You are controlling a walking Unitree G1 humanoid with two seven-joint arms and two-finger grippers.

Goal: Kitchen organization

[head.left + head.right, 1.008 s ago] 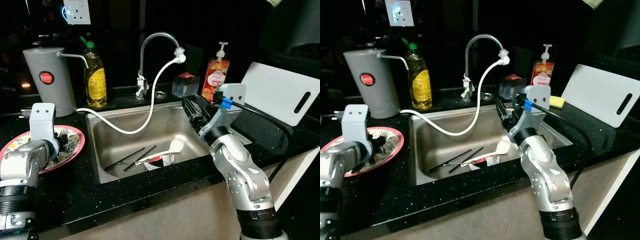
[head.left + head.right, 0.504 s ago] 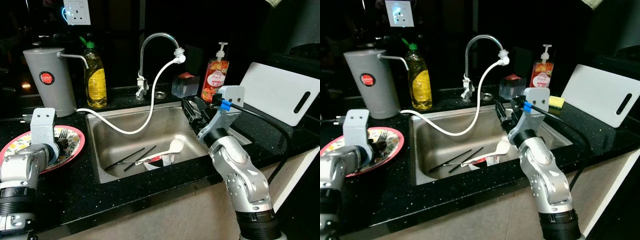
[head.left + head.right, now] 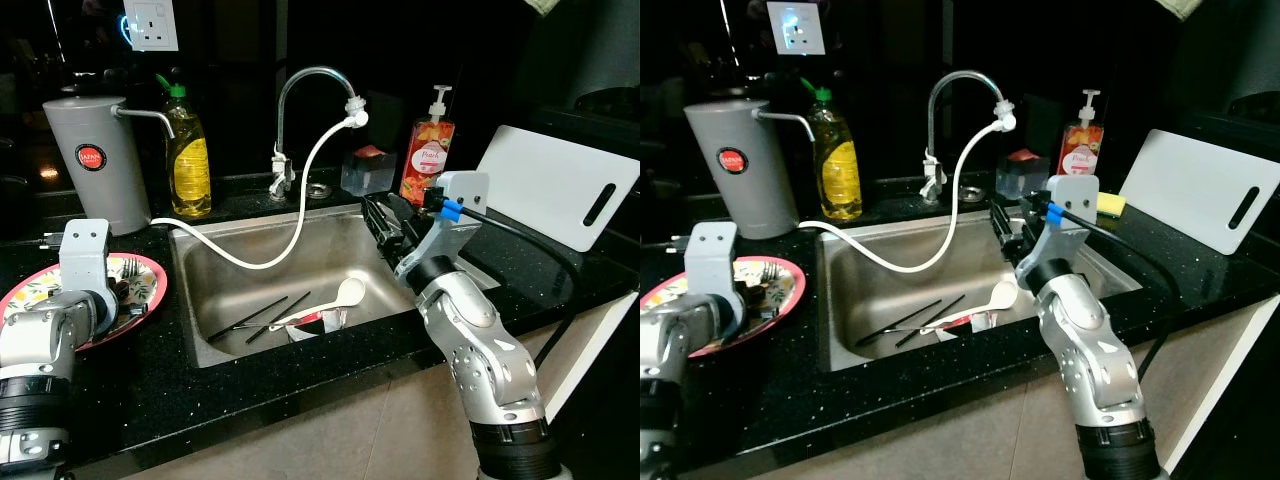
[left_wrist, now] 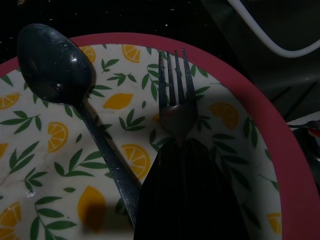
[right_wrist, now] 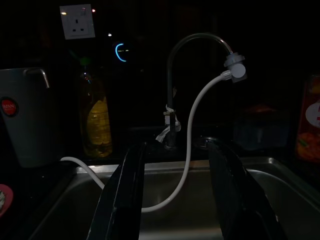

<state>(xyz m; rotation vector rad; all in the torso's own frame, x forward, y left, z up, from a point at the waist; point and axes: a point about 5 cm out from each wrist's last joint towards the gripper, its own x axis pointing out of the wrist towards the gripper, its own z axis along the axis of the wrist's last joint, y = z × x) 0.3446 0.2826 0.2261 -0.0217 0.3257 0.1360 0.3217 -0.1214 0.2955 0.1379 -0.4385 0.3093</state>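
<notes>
Left tool [image 4: 187,150], fingers together on fork [image 4: 175,95] over lemon plate [image 4: 280,150], now lowered slightly; right tool [image 5: 175,195], fingers apart, unchanged above sink [image 3: 250,270]; cutlery transfer pending.

Legible text "Peach" on the soap bottle

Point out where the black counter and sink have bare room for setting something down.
Bare black counter runs along the front edge, below the steel sink. The sink's right part, under the right gripper, looks bare. The sink's middle holds black chopsticks and a white ladle. The pink lemon-print plate carries a spoon and fork.
</notes>
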